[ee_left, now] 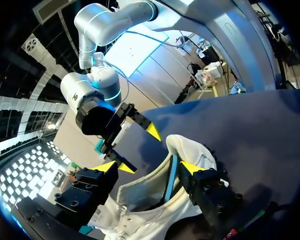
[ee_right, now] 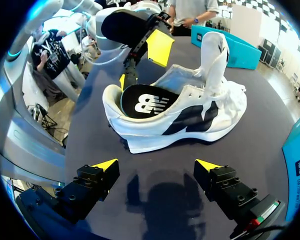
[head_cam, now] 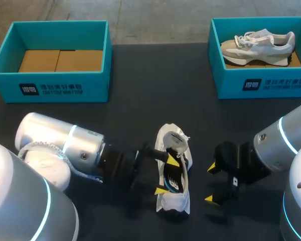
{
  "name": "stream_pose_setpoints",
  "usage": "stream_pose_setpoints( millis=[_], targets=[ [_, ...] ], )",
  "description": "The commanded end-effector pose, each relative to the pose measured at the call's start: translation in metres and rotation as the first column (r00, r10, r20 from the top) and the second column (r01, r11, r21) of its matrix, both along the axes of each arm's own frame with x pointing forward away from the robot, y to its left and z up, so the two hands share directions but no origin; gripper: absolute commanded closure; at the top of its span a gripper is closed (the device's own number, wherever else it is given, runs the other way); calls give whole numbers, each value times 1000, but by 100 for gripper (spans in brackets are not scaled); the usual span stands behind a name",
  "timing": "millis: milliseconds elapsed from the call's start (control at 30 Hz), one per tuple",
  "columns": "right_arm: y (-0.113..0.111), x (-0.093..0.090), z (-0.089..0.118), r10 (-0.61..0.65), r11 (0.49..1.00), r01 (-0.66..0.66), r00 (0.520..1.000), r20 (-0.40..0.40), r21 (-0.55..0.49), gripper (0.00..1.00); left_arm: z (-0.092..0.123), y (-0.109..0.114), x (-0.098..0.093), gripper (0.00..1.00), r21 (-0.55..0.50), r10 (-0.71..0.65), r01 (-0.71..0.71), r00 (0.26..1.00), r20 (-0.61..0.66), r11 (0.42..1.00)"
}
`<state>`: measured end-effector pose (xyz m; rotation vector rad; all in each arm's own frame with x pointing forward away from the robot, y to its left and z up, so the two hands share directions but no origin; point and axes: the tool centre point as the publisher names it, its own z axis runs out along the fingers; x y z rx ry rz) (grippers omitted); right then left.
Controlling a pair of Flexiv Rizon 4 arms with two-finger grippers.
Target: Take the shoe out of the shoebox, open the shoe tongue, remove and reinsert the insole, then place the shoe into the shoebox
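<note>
A: Head view first. Where in the task?

B: Past the unboxing, by the look of it. Finds the shoe (head_cam: 173,203) on the worktop (head_cam: 140,100) between the two arms, well apart from the empty shoebox (head_cam: 50,83) at the far left. Leaves a second shoe (head_cam: 258,42) lying in the other shoebox (head_cam: 263,83) at the far right.

A: And the end effectors there?

B: Left end effector (head_cam: 167,175) spread wide across the shoe's opening, one yellow tip toward the lacing, one by the heel. Right end effector (head_cam: 210,183) just beside the shoe, equally wide, holding nothing.

A: Left wrist view?

B: Shows the tongue (ee_left: 187,145) standing upright and the shoe sitting inside the left end effector's span. Cannot tell about contact. Looks more like straddling than gripping.

A: Right wrist view?

B: Shows the insole (ee_right: 140,102) tilted on its side inside, tongue up. Puts the right end effector short of the sole, touching nothing.

A: So which step?

B: Probably the insole step: tongue opened, insole not seated. Cannot say whether being removed or put back. If removal, calls for pinching the insole's heel edge with one tip inside the collar, while bracing the shoe from the side.
</note>
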<state>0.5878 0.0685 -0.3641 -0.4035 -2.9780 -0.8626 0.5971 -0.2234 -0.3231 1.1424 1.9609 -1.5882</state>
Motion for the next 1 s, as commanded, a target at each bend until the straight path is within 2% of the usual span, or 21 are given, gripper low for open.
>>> stream_pose_setpoints(
  millis=[33, 367, 533, 800, 933, 1000],
  targets=[
    [-1, -2, 1, -1, 1000, 1, 1000, 2, 0, 0, 6, 16, -6, 21, 8, 9, -9, 1000, 1, 1000],
    [-1, -2, 1, -1, 1000, 1, 1000, 2, 0, 0, 14, 35, -2, 29, 30, 30, -30, 999, 15, 999],
    [-1, -2, 1, -1, 1000, 1, 1000, 2, 0, 0, 21, 46, 1, 28, 69, 24, -27, 999, 39, 997],
    [-1, -2, 1, -1, 1000, 1, 1000, 2, 0, 0, 49, 65, 4, 31, 151, -36, 20, 994, 107, 988],
    [-1, -2, 1, -1, 1000, 1, 1000, 2, 0, 0, 61, 75, 7, 38, 206, -82, 57, 990, 114, 977],
    [-1, -2, 1, -1, 1000, 1, 1000, 2, 0, 0, 65, 79, 9, 47, 240, -104, 74, 988, 115, 968]
  ],
)
